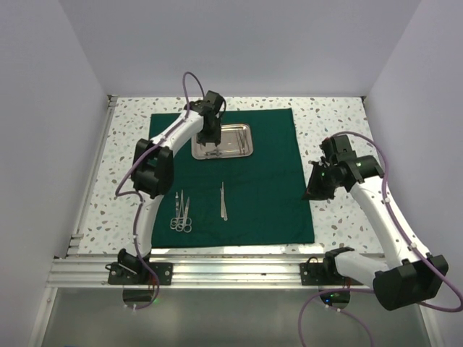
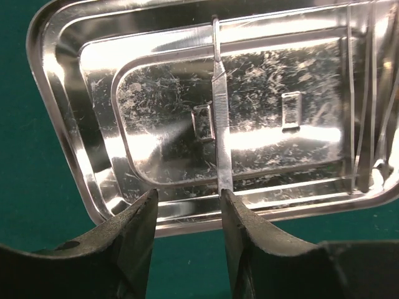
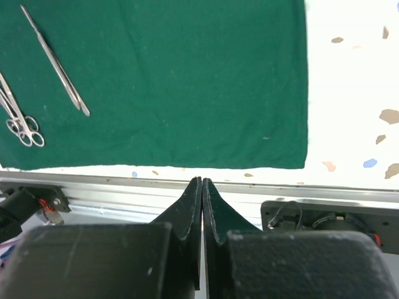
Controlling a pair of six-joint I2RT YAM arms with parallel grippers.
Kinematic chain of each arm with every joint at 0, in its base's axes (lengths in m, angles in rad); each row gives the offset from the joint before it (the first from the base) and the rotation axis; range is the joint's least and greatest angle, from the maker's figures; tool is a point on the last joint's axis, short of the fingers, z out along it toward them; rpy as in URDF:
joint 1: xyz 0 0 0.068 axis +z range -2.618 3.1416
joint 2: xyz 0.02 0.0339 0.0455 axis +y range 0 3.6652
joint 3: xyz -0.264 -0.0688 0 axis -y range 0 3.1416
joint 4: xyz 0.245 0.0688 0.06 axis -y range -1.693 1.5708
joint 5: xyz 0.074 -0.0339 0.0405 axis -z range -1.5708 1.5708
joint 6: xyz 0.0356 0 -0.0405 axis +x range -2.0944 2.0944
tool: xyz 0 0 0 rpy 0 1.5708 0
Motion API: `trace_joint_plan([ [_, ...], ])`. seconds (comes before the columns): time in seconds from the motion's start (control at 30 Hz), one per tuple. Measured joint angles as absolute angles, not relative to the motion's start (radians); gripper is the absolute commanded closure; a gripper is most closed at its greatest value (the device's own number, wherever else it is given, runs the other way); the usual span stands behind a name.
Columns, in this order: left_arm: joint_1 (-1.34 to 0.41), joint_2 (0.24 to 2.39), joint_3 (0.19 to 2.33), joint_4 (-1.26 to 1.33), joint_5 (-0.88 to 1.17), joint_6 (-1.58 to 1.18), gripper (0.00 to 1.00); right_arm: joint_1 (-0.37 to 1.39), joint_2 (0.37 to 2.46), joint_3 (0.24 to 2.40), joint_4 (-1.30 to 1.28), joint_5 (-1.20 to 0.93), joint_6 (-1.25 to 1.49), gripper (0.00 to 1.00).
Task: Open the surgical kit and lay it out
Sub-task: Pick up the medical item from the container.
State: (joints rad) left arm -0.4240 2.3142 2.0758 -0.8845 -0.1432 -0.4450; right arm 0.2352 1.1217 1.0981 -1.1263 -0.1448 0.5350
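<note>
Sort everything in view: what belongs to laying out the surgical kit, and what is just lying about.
Belongs to the job: green cloth, steel tray, thin instrument in the tray, two scissor-handled instruments, tweezers.
Just there: speckled table, metal rail, purple cables.

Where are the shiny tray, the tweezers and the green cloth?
steel tray (image 2: 156, 124): left wrist view, bare scratched floor of the tray.
tweezers (image 1: 223, 201): top view, middle of their length.
green cloth (image 1: 271, 188): top view, bare right part of the sheet.
</note>
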Motion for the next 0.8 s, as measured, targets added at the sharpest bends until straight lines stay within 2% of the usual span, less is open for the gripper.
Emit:
trace_joint_plan([
  [0.47, -0.421, 2.328, 1.956, -0.762, -0.089, -0.368, 0.52, 0.228, 1.177, 1.139, -1.156, -0.087, 0.520, 1.00],
  [0.8, -0.432, 2.328, 1.945, -0.730, -0.070, -0.352, 0.53, 0.228, 1.185, 1.139, -1.152, -0.088, 0.522, 1.00],
])
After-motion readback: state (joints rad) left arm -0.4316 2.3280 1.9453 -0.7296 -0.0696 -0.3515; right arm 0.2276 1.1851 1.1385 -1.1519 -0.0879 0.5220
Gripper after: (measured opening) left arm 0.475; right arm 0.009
